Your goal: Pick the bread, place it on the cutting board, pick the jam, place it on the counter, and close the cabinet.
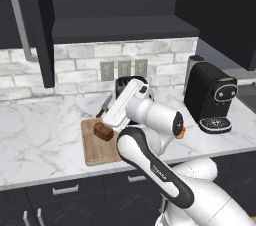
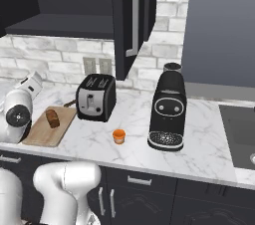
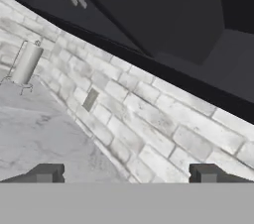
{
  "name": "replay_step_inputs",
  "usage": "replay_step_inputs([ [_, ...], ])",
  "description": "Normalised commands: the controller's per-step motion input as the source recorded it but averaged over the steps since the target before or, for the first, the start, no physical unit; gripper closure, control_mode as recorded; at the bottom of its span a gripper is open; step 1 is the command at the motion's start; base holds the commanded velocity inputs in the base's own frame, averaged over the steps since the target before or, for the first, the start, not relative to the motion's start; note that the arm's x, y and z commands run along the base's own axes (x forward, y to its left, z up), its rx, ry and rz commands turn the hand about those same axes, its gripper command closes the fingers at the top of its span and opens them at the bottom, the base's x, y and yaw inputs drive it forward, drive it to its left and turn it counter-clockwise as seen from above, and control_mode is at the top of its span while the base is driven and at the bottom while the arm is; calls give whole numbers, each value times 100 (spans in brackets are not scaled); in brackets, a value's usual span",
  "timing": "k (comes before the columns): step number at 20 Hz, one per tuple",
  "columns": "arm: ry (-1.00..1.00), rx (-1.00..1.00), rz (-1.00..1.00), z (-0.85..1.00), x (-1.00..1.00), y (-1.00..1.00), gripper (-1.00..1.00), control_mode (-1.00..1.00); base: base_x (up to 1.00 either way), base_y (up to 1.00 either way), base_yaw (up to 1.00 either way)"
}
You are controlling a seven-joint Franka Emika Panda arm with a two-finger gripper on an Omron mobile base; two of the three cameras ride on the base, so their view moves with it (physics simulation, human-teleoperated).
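The dark-brown bread (image 2: 52,118) lies on the tan cutting board (image 2: 46,132), also seen as bread (image 1: 103,131) on the board (image 1: 95,152) under my arm. The orange jam (image 2: 118,136) stands on the white marble counter (image 2: 199,139) between the toaster and the coffee machine. The dark upper cabinet stands open, its doors (image 1: 42,30) (image 2: 130,20) swung out. My gripper (image 3: 125,173) is open with nothing between its fingertips (image 3: 44,172). It is raised above the board and faces the brick wall and the cabinet's underside.
A black and silver toaster (image 2: 96,97) stands right of the board. A black coffee machine (image 2: 168,114) is further right, with a sink (image 2: 241,129) beyond it. A knife (image 1: 105,106) lies behind the board. A grey cylinder (image 3: 25,62) stands at the wall.
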Motion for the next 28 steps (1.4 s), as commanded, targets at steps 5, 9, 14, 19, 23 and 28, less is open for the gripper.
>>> replay_step_inputs([
  [5, -11, 0, -12, 48, -63, 7, -100, -100, 0, 0, 0],
  [9, -4, 6, -16, 53, -59, 18, -100, -100, 0, 0, 0],
  [14, 0, 12, -13, 61, -61, 16, -100, -100, 0, 0, 0],
  [19, 0, 16, -10, 69, -63, 4, -100, -100, 0, 0, 0],
  [23, 0, 16, -7, 75, -62, 0, -100, -100, 0, 0, 0],
  [28, 0, 10, -4, 68, -43, 6, -100, -100, 0, 0, 0],
])
